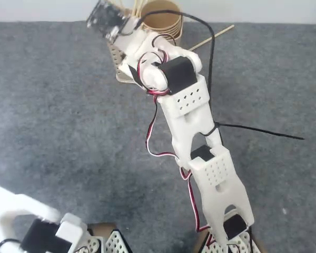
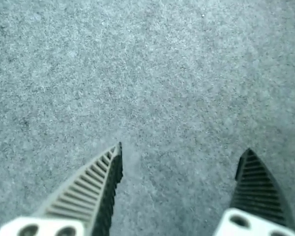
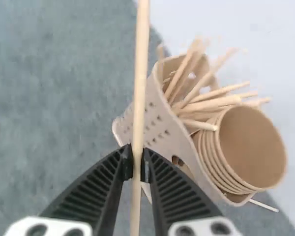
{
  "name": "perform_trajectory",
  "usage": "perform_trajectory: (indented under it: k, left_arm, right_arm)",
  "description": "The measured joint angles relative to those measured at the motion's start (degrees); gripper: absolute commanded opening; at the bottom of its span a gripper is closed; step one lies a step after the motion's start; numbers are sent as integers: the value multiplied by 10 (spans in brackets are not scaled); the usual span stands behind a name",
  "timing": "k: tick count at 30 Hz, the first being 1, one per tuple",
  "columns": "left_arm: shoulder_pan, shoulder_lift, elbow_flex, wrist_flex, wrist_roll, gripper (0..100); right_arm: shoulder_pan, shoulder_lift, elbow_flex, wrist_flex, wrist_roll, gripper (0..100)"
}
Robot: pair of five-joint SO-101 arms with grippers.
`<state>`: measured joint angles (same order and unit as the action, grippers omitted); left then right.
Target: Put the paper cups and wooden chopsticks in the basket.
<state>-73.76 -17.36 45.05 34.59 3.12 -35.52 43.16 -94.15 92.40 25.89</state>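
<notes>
**Left gripper** (image 2: 183,147): jaws spread wide, holding nothing, above the bare grey table covering (image 2: 137,59). **Right gripper** (image 3: 137,151): jaws closed on a single wooden chopstick (image 3: 140,69), close by the perforated basket (image 3: 157,125), which holds a bundle of chopsticks (image 3: 206,96) and nested paper cups (image 3: 250,147). The step in hand is judged to be delivering this chopstick, late in the task. The next move calls for guiding its end over the rim among the others, then releasing. No legible writing appears.
</notes>
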Motion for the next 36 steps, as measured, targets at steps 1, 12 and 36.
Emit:
perform_trajectory:
  k: [1,12,36]
  left_arm:
    - [-1,0,0,0,0,352]
    - [-1,1,25,-9,0,352]
    - [8,0,67,-56,0,352]
  right_arm:
    - [0,-4,0,-13,-10,8]
    - [2,-18,0,-251,-142,8]
    - [66,237,0,-695,-263,28]
